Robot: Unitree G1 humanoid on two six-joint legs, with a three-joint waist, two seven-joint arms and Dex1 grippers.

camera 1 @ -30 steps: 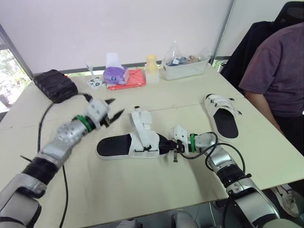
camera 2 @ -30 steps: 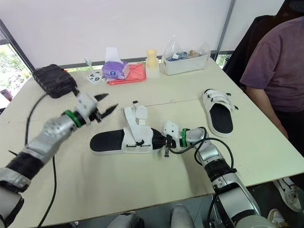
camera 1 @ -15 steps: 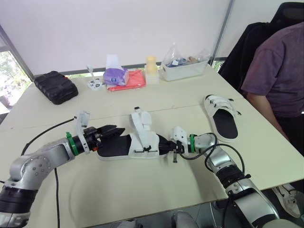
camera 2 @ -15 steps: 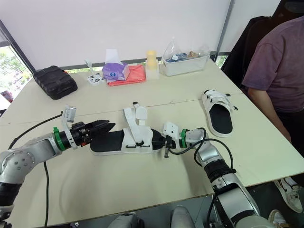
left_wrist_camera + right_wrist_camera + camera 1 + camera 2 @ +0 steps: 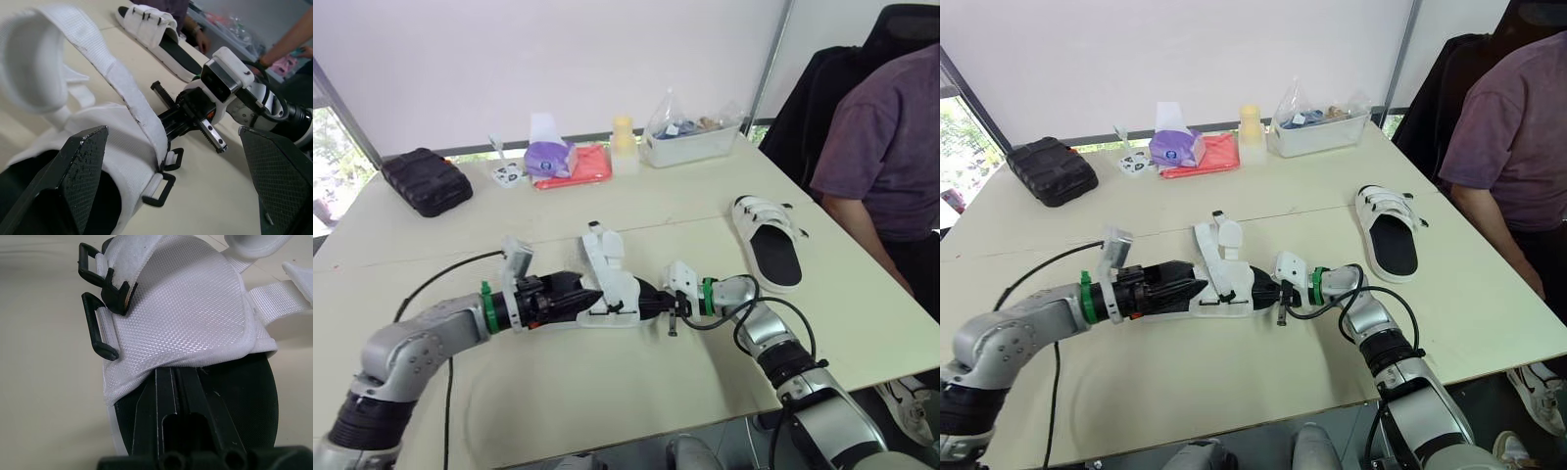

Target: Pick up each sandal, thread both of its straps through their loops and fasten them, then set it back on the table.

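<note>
A white sandal with a black footbed (image 5: pixel 617 290) lies on its sole in the middle of a pale table (image 5: pixel 607 392). One of its two straps (image 5: pixel 604 245) stands up loose, the other lies across the upper with its tip at the black loop nearer the heel, and the black loop nearer the toe hangs empty at the side of the upper. The left gripper (image 5: pixel 576 294) is at the heel end, low over the footbed, with its fingers (image 5: pixel 80 171) spread wide and gripping nothing. The right gripper (image 5: pixel 646 297) is at the toe end, clamped on the sole. A second sandal (image 5: pixel 769 242), straps fastened, lies well apart on the robot's right, near a seated person (image 5: pixel 886 147).
</note>
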